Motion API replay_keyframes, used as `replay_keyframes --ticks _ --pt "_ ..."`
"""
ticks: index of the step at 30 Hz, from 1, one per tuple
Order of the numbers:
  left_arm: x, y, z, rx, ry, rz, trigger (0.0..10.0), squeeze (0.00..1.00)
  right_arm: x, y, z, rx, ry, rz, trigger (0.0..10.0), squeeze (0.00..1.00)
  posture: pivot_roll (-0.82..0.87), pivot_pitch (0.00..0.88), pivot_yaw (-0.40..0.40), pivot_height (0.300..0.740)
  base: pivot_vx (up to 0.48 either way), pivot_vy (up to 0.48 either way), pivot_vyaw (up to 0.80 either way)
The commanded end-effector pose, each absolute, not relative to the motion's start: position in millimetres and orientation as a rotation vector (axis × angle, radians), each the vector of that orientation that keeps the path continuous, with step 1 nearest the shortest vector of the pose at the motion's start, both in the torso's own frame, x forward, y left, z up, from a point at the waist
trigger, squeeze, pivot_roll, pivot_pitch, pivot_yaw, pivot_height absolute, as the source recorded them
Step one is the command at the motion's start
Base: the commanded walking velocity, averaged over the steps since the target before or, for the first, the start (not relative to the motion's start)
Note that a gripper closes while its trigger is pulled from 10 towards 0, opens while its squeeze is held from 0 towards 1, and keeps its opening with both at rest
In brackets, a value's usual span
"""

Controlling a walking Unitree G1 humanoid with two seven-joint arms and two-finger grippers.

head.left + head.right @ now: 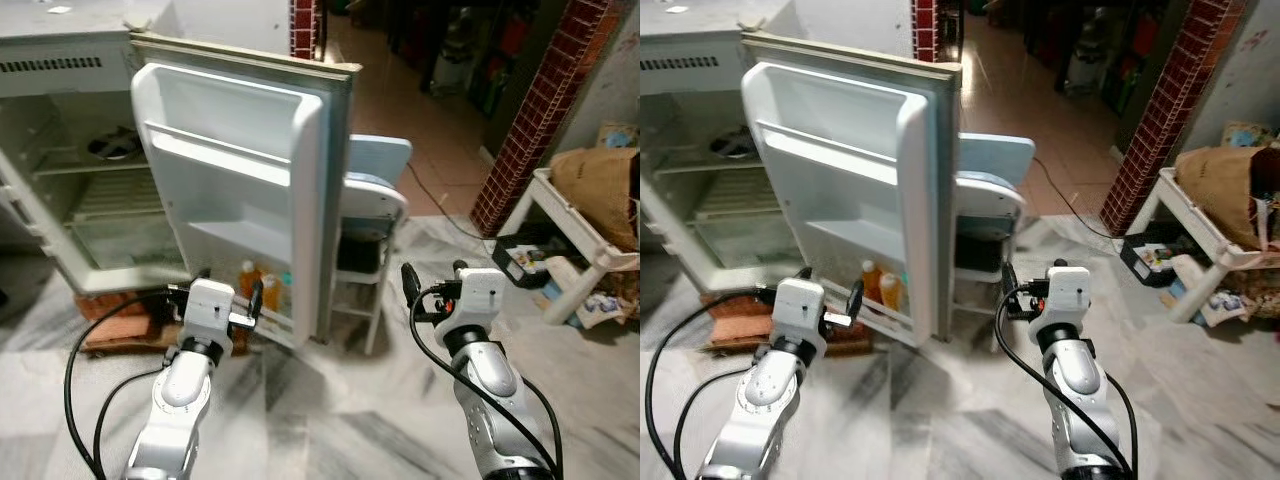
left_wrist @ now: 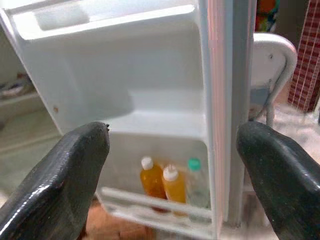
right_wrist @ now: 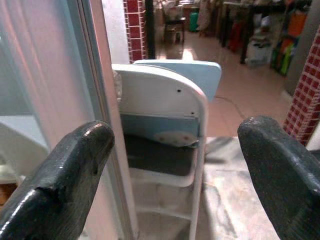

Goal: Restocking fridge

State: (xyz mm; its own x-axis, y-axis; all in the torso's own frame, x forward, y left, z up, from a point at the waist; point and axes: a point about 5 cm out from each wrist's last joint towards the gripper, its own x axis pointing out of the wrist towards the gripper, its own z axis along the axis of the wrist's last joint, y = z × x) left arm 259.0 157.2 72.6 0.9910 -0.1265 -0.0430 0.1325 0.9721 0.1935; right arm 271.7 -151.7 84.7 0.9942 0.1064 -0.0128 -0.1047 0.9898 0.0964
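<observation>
Fridge [image 1: 60,150] at upper left of frame, door [image 1: 240,190] swung fully open, its inner face toward the camera, long axis vertical. Bottom door shelf at frame centre holds two orange bottles [image 2: 162,182] and one clear bottle [image 2: 196,182], all upright. Left gripper [image 1: 228,297] near that shelf, jaws wide apart, holding nothing. Right gripper [image 1: 432,285] likewise spread and empty. Right wrist view faces a white folding chair [image 3: 165,145] just beside the door edge.

I see free shelf room in the fridge door [image 1: 240,190] at eleven o'clock; a chair [image 1: 372,210] blocks one o'clock.
</observation>
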Motion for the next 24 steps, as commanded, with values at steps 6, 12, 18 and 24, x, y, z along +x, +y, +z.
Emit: replay_keyframes --ticks 6,12,18,24 --pt "257.7 162.8 75.0 0.193 0.017 -0.124 10.0 0.0 275.0 -151.8 96.6 0.097 -0.04 0.112 10.0 0.0 -0.01 0.0 0.011 0.74 0.257 0.0 0.77" --pt "256.1 162.3 74.0 0.188 0.02 -0.126 10.0 0.0 275.3 -153.0 95.6 0.106 -0.036 0.105 10.0 0.0 0.0 0.0 0.01 0.74 0.327 0.0 0.57" --pt "255.7 161.9 73.6 0.185 0.023 -0.13 10.0 0.0 276.4 -152.3 95.3 0.108 -0.034 0.101 10.0 0.0 0.0 0.0 0.011 0.74 0.321 0.0 0.0" --pt "255.0 161.4 72.2 0.189 0.029 -0.135 10.0 0.0 276.2 -153.1 96.5 0.108 -0.043 0.09 10.0 0.0 0.0 0.0 0.012 0.74 0.286 0.0 0.0"
